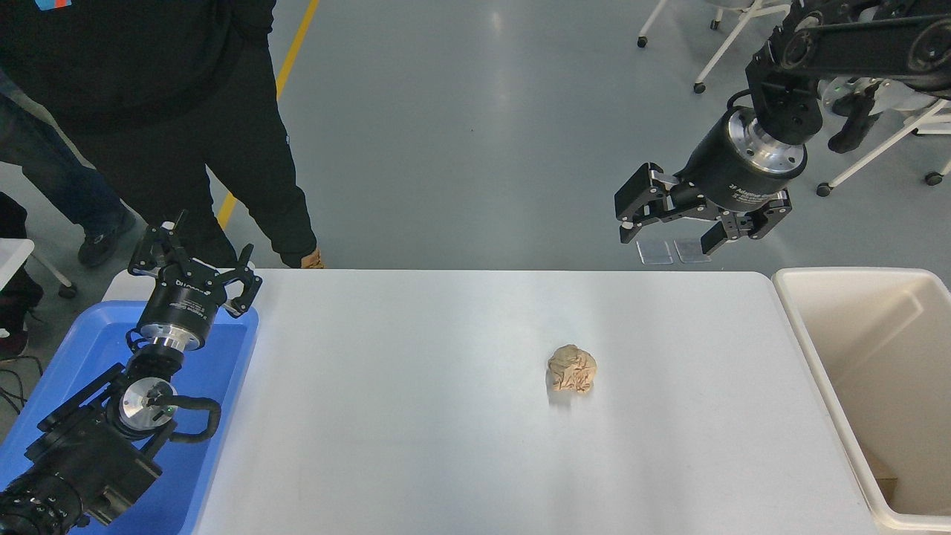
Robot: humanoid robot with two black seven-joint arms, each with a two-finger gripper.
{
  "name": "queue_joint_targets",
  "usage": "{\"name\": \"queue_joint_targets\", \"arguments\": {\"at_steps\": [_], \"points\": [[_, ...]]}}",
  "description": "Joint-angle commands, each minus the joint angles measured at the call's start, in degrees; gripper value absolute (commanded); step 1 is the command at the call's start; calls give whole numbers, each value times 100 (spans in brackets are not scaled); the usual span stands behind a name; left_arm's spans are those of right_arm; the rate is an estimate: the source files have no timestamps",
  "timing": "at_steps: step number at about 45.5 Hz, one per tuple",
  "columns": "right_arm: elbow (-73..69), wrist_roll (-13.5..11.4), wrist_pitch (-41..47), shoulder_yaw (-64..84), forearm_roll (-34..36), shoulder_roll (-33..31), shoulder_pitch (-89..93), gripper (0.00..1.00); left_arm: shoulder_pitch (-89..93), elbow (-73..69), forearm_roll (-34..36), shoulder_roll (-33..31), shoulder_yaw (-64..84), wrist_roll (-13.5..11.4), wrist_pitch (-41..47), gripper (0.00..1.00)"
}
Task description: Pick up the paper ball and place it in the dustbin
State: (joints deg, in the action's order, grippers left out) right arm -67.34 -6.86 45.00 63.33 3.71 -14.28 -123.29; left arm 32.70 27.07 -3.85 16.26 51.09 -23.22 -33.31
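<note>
A tan-brown crumpled paper ball (pixel 572 369) lies on the white table (pixel 416 416), right of its middle. The cream-white dustbin (pixel 865 386) stands against the table's right edge, its deep inside mostly bare. My right gripper (pixel 672 227) hangs open high over the table's far right edge, well above and behind the ball, with nothing between its fingers. My left gripper (pixel 202 260) is parked open at the lower left, above the blue tray.
A shallow bright blue tray (pixel 215 386) sits at the table's left edge under my left arm. A person in dark clothes (pixel 186 111) stands beyond the far left corner. White chair legs (pixel 713 44) stand on the grey floor at the top right.
</note>
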Motion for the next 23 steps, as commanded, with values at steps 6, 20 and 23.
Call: {"name": "queue_joint_targets", "arguments": {"at_steps": [6, 20, 23], "points": [[-7, -8, 0, 47, -2, -22, -90, 100, 9, 0, -1, 0, -2, 1, 9, 99], [2, 0, 0, 21, -2, -5, -90, 100, 9, 0, -1, 0, -2, 1, 9, 99], [2, -8, 0, -5, -11, 13, -73, 100, 9, 0, -1, 0, -2, 1, 9, 99]]}}
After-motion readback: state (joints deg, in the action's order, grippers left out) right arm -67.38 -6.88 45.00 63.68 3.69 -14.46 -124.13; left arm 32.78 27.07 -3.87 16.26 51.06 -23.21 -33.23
